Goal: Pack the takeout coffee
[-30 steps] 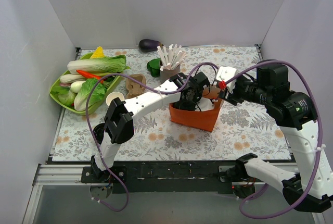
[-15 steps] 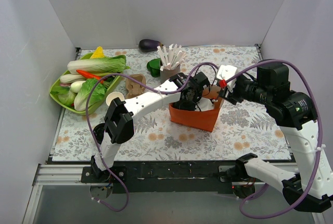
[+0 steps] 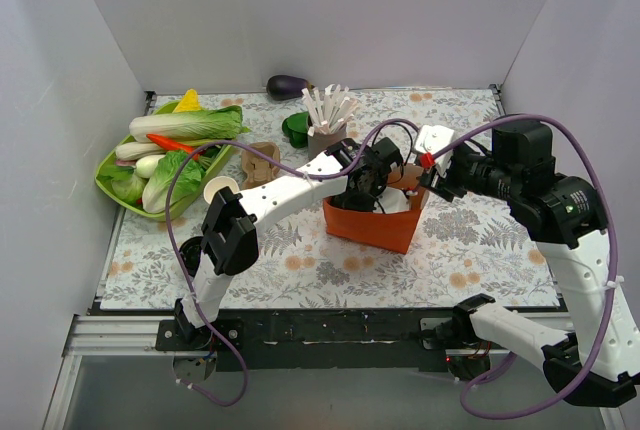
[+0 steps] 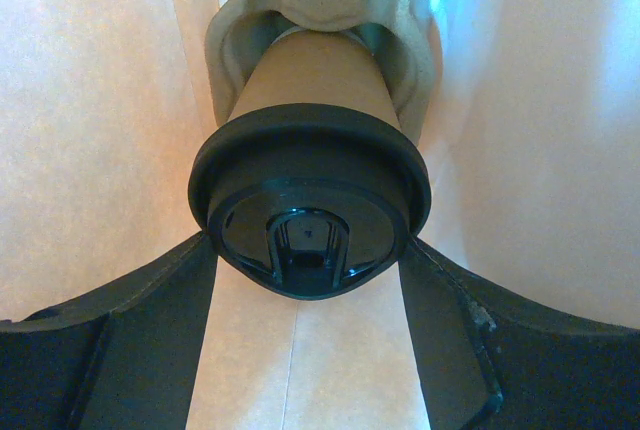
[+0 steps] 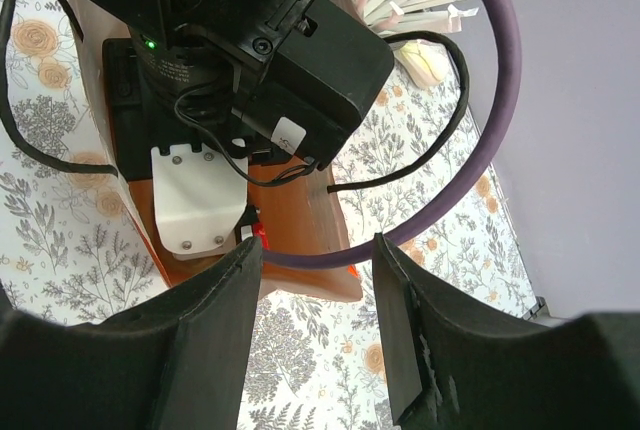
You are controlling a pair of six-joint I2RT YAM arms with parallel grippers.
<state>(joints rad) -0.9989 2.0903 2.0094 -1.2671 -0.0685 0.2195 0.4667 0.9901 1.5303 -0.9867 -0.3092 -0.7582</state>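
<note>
Left wrist view: left pincer clamps the takeout coffee by its lid; right pincer stands open.

Brown, black-lidded takeout coffee sits inside the orange bag.

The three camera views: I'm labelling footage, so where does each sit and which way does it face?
Top external: above and behind, looking down on the floral table; left arm and right arm meet at the orange paper bag.
Left wrist: inside the bag, facing the brown paper cup with black lid; own fingers flank it.
Right wrist: beside the bag, looking down at the left arm; own fingers below.
Shared: top and right wrist show the bag.
</note>
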